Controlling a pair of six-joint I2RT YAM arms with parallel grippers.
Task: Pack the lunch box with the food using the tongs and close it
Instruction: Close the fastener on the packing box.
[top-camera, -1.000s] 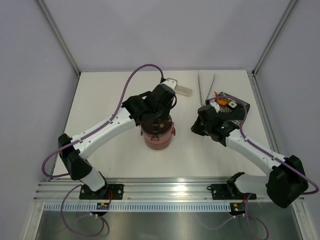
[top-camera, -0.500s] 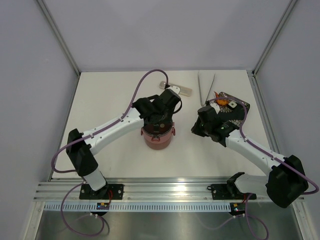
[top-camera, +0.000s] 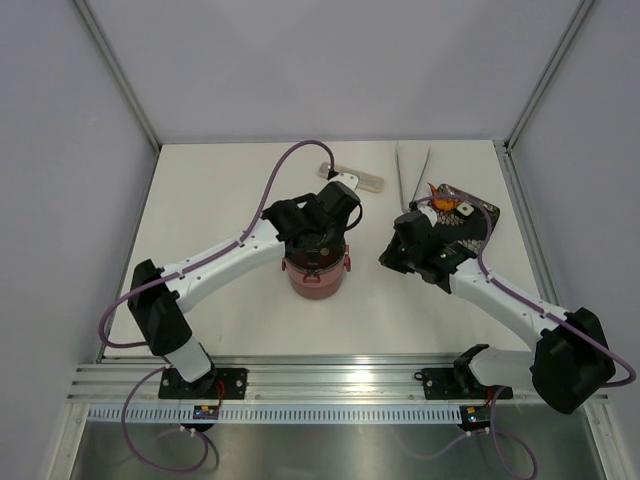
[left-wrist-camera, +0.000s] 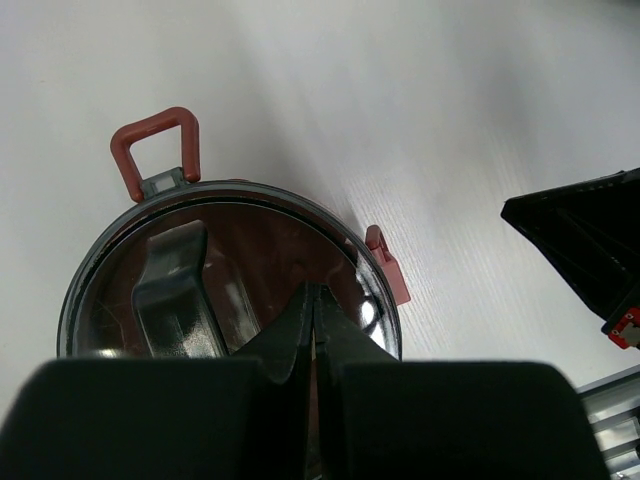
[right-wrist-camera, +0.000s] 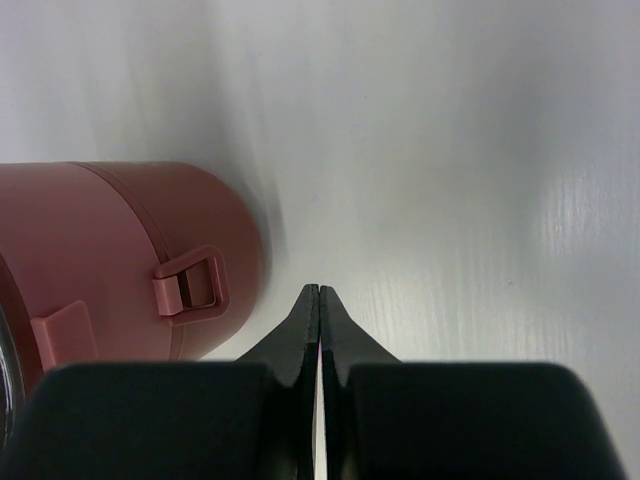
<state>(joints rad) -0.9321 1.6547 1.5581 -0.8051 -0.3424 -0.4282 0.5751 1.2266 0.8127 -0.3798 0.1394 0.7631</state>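
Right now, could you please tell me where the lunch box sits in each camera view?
Top external: lunch box mid-table, partly under the left arm.
Left wrist: lunch box lower left, lid seen from above.
Right wrist: lunch box at left edge, maroon side wall.
Shared landmark: its red latch facing the right arm.

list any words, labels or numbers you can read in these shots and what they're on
No text can be read in any view.
Coloured tags by the arm bases: too small to read.
Red and white sticker at the right edge of the left wrist view: too small.
Lunch box: no print visible.
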